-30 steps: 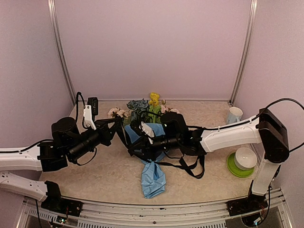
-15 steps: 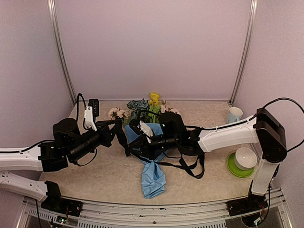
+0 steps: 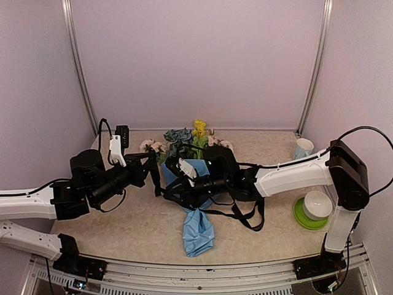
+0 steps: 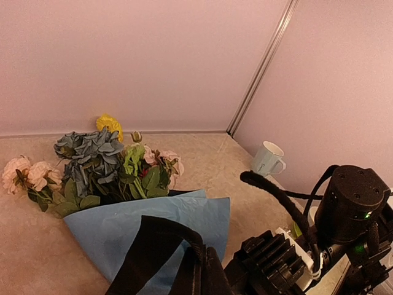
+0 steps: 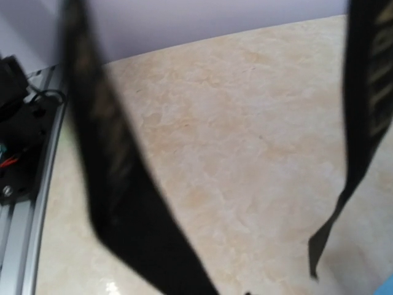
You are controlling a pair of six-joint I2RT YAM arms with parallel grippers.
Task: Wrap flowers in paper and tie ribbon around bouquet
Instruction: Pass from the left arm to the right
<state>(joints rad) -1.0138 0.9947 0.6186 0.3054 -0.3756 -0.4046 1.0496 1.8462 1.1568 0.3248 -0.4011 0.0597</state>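
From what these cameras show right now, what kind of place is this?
Probably a robot test booth, not a home or shop. Plain pale walls with metal corner rails enclose a table, two robot arms are mounted at its near edge, and the bouquet, mug and bowl look like props.

This looks like a robot test booth in a lab. Plain lilac walls [image 3: 196, 61] with aluminium posts [image 3: 78, 74] at 11 and 1 o'clock enclose a beige stone-patterned tabletop [image 3: 141, 227]. An aluminium rail [image 3: 202, 273] with exposed wiring runs along 6 o'clock, by the bases of two robot arms [image 3: 288, 175].
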